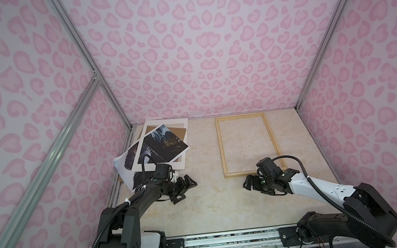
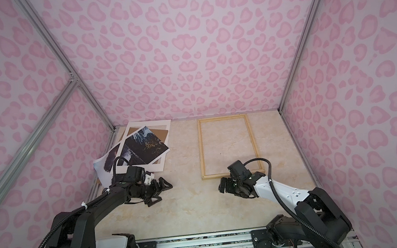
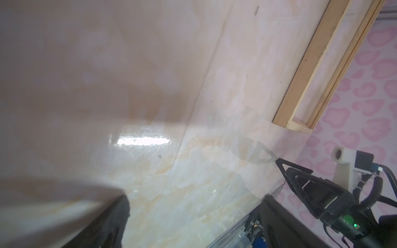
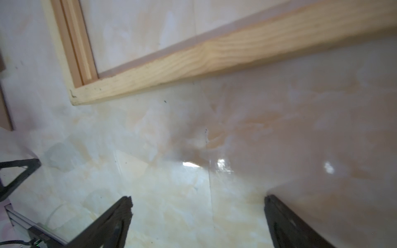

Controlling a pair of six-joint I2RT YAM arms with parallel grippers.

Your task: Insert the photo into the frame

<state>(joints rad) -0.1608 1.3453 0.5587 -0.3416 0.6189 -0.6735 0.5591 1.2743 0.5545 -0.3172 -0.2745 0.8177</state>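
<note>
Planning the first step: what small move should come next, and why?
Probably swing the left gripper toward the photo: that gripper is open and empty, the photo lies atop the white mat close by, and the frame has no print in it.

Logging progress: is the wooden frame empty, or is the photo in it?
Empty. Only tabletop shows through the frame; the photo lies apart, left of it, atop the white mat board.
</note>
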